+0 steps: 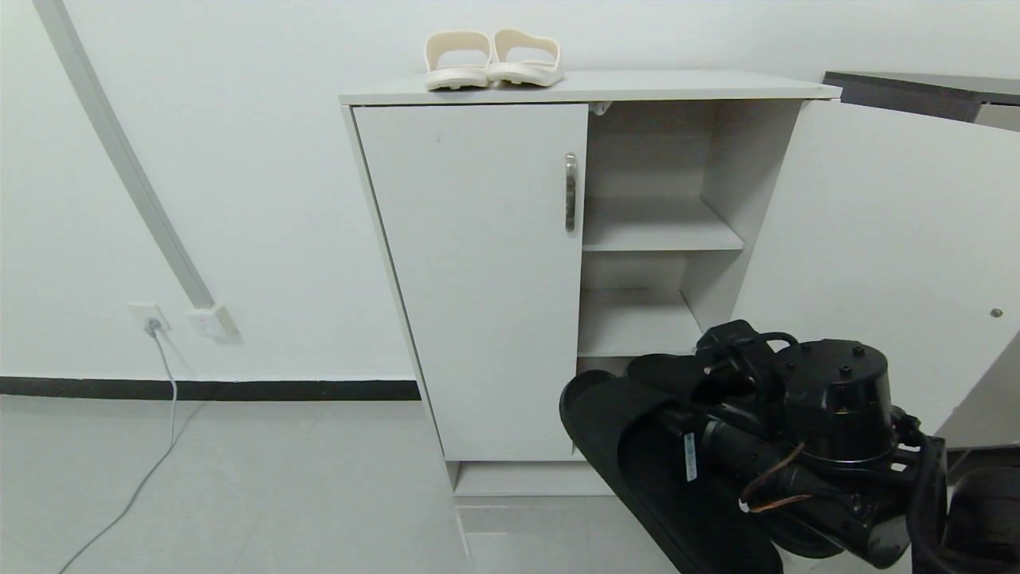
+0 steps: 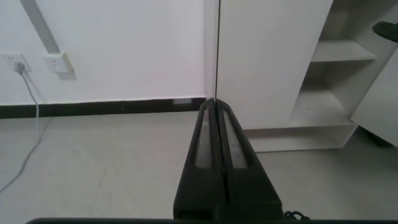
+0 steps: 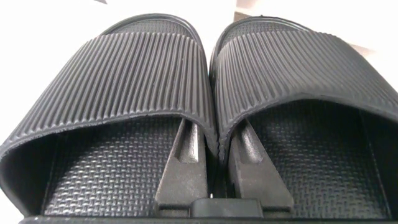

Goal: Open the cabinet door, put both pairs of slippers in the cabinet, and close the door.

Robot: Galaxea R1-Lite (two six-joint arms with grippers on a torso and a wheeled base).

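One step is done, the cabinet door point(image 1: 876, 255) open: my right gripper point(image 3: 217, 129) grasps the black slippers point(image 1: 637, 446) near the lower shelf point(image 1: 637, 323), cream slippers point(image 1: 492, 60) wait atop the cabinet point(image 1: 701, 84), my left gripper point(image 2: 216, 134) clenched empty, closing remains.

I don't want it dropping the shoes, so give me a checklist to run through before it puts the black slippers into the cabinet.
1. Right door swung open: ok.
2. Black slippers pinched together by right gripper: ok.
3. Shelves exposed on the open side: ok.
4. Left gripper shut, holding nothing, back from the opening: ok.
5. Cream slippers stored: not ok, on the cabinet top.
6. Grip firm enough for the reach: cannot tell.
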